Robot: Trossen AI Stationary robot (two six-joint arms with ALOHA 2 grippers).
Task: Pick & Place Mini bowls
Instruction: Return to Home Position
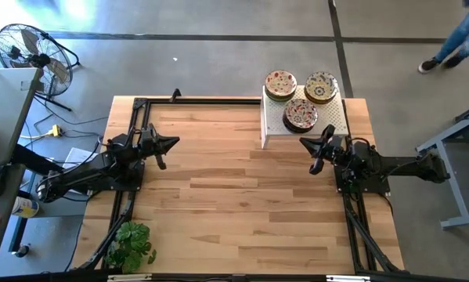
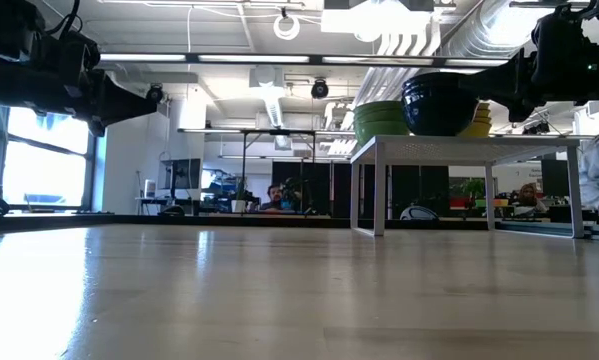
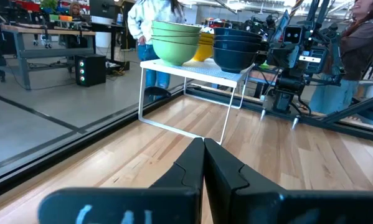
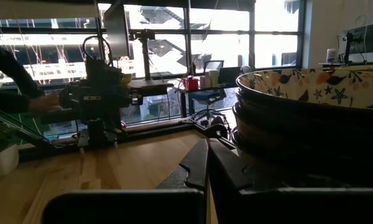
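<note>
Three stacks of mini bowls [image 1: 281, 84], [image 1: 321, 87], [image 1: 301, 114] with floral insides rest by their bases on a white perforated stand [image 1: 332, 121] at the table's far right. From the side, the stacks show green [image 3: 177, 40], yellow [image 3: 205, 45] and dark blue [image 3: 236, 48] outsides. My left gripper [image 1: 175, 142] hovers shut at the table's left, pointing level toward the stand. My right gripper [image 1: 302, 142] hovers shut just in front of the stand's near edge, pointing toward the table's left. The nearest stack [image 4: 311, 93] stands close beside it.
A potted plant [image 1: 132, 239] sits at the near left corner. Black frame rails [image 1: 203, 99] run along the far and side edges. Bare wood [image 1: 234, 188] stretches between the two arms. A fan [image 1: 30, 51] and a person [image 1: 453, 39] are on the floor beyond.
</note>
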